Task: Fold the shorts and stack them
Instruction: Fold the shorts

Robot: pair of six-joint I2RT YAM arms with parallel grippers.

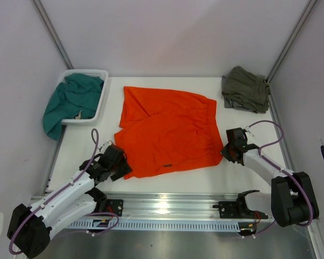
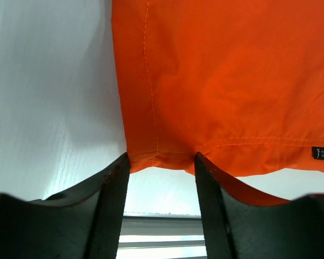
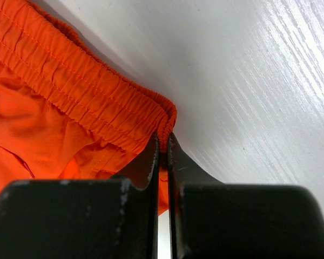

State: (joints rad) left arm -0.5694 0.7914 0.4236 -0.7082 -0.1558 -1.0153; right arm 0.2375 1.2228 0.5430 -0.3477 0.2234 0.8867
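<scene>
The orange shorts (image 1: 167, 132) lie spread flat in the middle of the white table, waistband to the right and hem to the left. My left gripper (image 1: 122, 163) is open at the near left hem corner; in the left wrist view (image 2: 162, 161) the hem edge (image 2: 162, 156) lies right at its fingertips. A small dark tag (image 2: 322, 153) sits by the near side edge. My right gripper (image 1: 227, 151) is shut on the near corner of the gathered waistband (image 3: 97, 102), with the fabric pinched between its jaws (image 3: 163, 141).
A white basket (image 1: 102, 91) at the back left holds a teal garment (image 1: 70, 102) that hangs over its near side. A folded olive-green garment (image 1: 245, 89) lies at the back right. A metal rail (image 1: 167, 202) runs along the near table edge.
</scene>
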